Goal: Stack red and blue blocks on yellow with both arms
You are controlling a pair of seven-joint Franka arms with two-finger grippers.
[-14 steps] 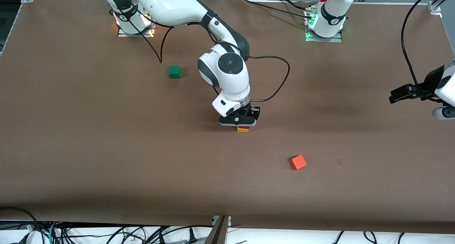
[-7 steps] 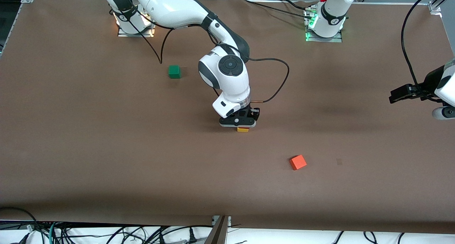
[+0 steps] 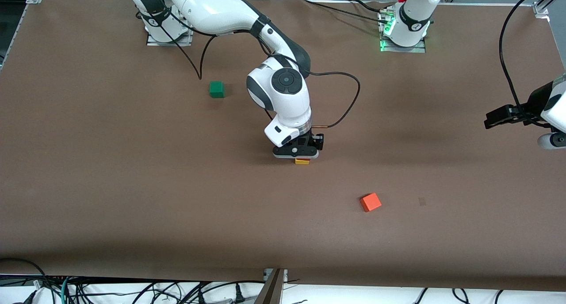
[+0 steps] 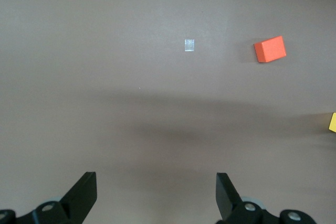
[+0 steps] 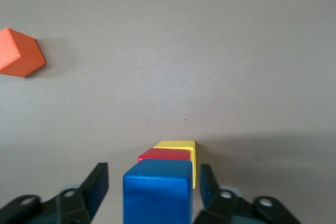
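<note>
Front: right tool (image 3: 302, 155) down over the stack mid-table (image 3: 132, 184), yellow cube (image 3: 302, 162) just visible underneath. Left tool (image 3: 491, 118) aloft near the edge at the left arm's end, waiting. Green cube (image 3: 216, 89) toward the base-side edge, orange cube (image 3: 370, 202) toward the camera-side edge, both well apart from the stack. Plain brown matte table, cables past the edges.

Left wrist: fingers (image 4: 84, 192) spread, nothing between, bare table below.

Right wrist: blue block (image 5: 157, 195) on red block (image 5: 164, 155) on yellow, slightly staggered. Fingers (image 5: 100, 179) flanking blue with gaps either side, so released by the look of it. Lift straight up, no sideways drift, no twist. Risk of toppling on any finger brush.
</note>
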